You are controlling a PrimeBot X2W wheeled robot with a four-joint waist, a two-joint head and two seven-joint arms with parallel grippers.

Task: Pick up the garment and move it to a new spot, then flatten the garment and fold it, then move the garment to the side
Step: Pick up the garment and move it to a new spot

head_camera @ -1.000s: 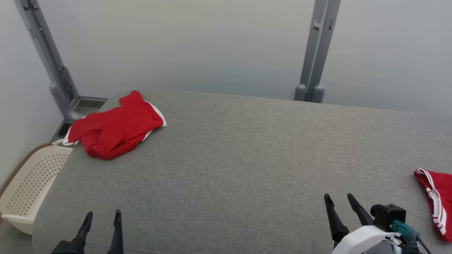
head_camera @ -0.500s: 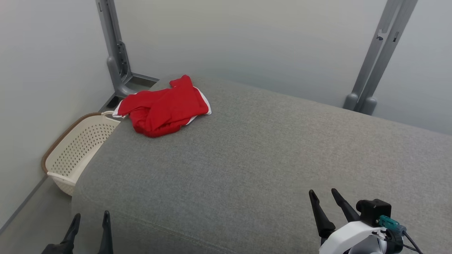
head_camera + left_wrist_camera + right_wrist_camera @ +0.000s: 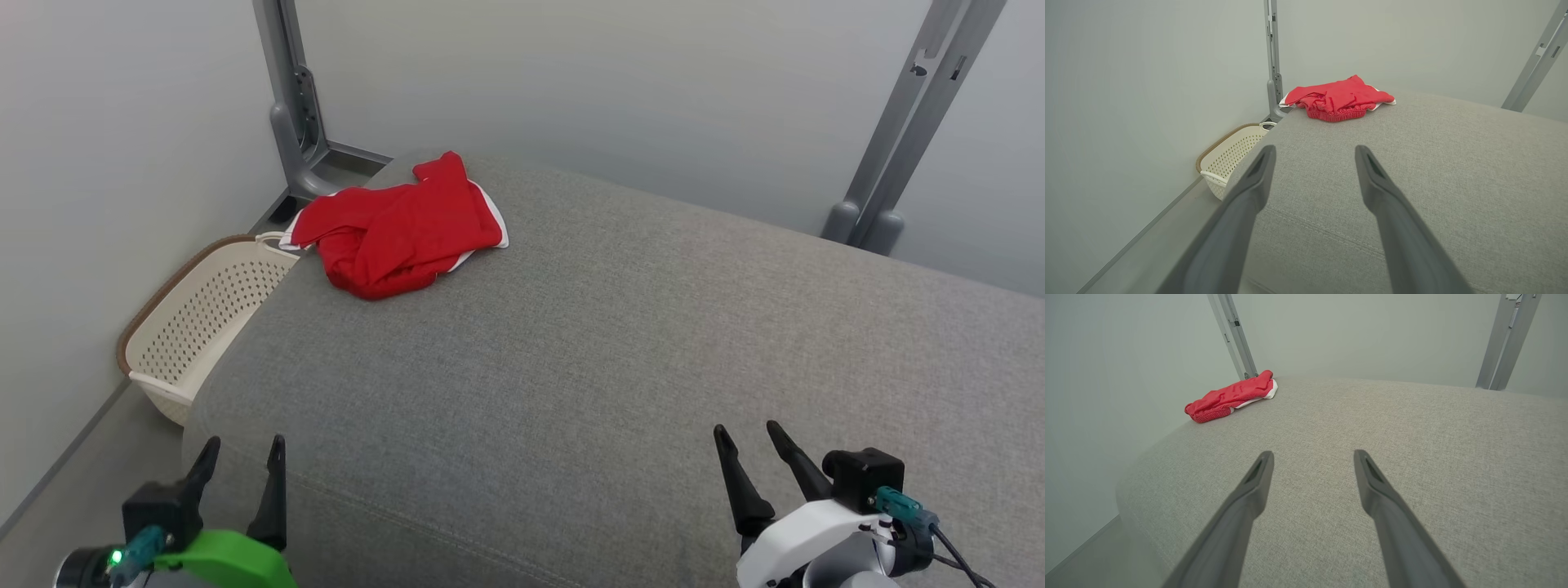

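Head camera swings left, I see red garment (image 3: 397, 226) crumpled at grey cushion (image 3: 612, 343) far corner, my left gripper (image 3: 245, 443) and right gripper (image 3: 744, 428) spread wide, empty.

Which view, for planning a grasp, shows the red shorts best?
The head view: the red shorts appear from above, whole outline visible. The left wrist view shows them foreshortened; the right wrist view shows them small and edge-on.
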